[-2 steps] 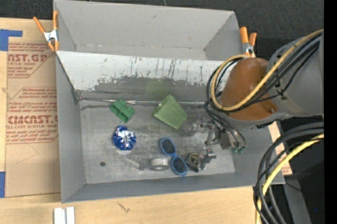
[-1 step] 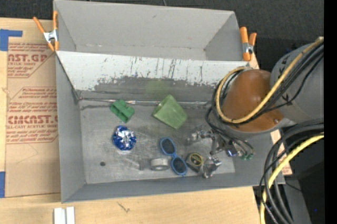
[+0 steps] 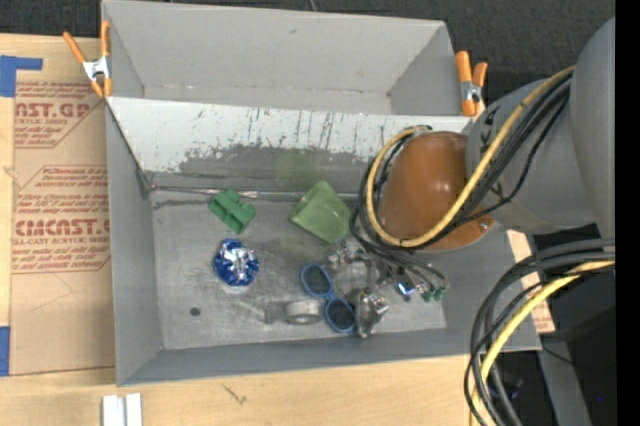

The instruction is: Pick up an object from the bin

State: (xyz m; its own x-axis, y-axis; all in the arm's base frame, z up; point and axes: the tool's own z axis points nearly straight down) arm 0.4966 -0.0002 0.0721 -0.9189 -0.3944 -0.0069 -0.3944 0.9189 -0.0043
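The arm comes into the grey bin (image 3: 180, 299) from the right, its orange cover (image 3: 432, 189) ringed with looping cables (image 3: 372, 189). The gripper (image 3: 365, 299) is low over the floor by the front wall, right of the middle, close against a blue two-ring piece (image 3: 322, 282) on its left. From here I cannot tell whether the gripper is open or closed, or whether it holds anything. A pale green block (image 3: 320, 211) lies just behind, toward the back wall, with a small darker green block (image 3: 232, 209) further left. A blue-and-white ball (image 3: 236, 265) sits left of centre, and a grey ring-like piece (image 3: 292, 313) lies near the front wall.
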